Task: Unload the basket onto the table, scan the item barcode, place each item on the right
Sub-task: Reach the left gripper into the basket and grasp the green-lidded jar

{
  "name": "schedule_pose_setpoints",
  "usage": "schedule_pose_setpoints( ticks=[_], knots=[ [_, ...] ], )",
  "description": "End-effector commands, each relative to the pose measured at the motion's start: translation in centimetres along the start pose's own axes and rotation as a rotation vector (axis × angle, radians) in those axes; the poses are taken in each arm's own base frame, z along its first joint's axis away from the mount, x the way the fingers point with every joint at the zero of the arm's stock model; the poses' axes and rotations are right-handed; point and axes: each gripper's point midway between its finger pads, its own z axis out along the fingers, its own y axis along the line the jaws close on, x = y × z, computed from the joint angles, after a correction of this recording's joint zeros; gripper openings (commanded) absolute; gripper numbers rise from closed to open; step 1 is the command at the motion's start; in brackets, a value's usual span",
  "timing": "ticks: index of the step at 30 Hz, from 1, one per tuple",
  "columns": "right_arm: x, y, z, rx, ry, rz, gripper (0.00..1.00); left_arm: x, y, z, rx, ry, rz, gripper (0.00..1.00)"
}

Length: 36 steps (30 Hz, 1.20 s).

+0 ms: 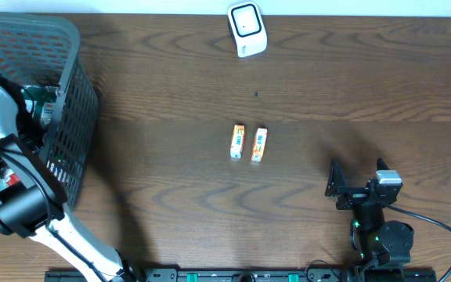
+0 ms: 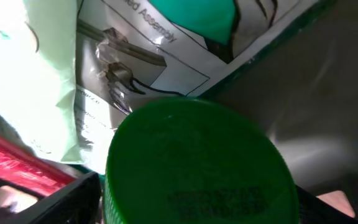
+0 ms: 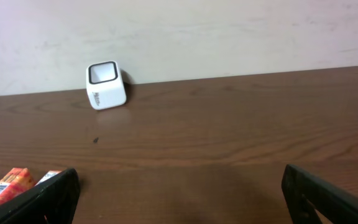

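I am hovering my left pincer inside the dark grey mesh basket, a round green plastic lid just ahead; its opening I cannot tell. My right pincer is sitting wide open, empty, farther off.

We record a dark brown, wood-grained table. A dark grey mesh basket stands at its left end, partly cut off by the overhead frame. A small dark speck marks the tabletop. A pale wall rises behind the far edge.
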Motion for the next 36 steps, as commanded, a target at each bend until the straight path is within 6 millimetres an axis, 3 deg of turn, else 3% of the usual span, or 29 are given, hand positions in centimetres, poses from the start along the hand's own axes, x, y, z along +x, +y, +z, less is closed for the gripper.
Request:
schedule_pose_setpoints(
  ticks=[1, 12, 17, 25, 31, 33, 36],
  knots=[
    [0.1, 0.3, 0.0, -0.012, 0.003, 0.014, 0.99, 0.0, -1.0, -0.5, 0.153, -0.012, -0.061, 0.80],
    [0.1, 0.3, 0.0, -0.012, 0.003, 0.014, 0.99, -0.2, 0.5, -0.3, 0.186, -0.014, -0.114, 0.65],
    [0.1, 0.3, 0.0, -0.012, 0.003, 0.014, 0.99, -0.4, 0.5, -0.6, 0.186, -0.030, -0.115, 0.64],
    [0.1, 0.3, 0.0, -0.012, 0.003, 0.014, 0.99, 0.9, 0.4, -0.4, 0.185, 0.023, -0.131, 0.80],
    [0.1, 0.3, 0.0, -0.012, 0.003, 0.014, 0.99, 1.2, 0.2, 1.3, 0.183, 0.038, -0.149, 0.82],
    [0.1, 0.3, 0.0, -0.012, 0.003, 0.014, 0.99, 1.0, 0.2, 1.4, 0.184, 0.027, -0.152, 0.79],
    [0.1, 0.3, 0.0, -0.012, 0.003, 0.014, 0.99, 0.5, 0.4, 0.6, 0.186, -0.005, -0.155, 0.66]
  ],
)
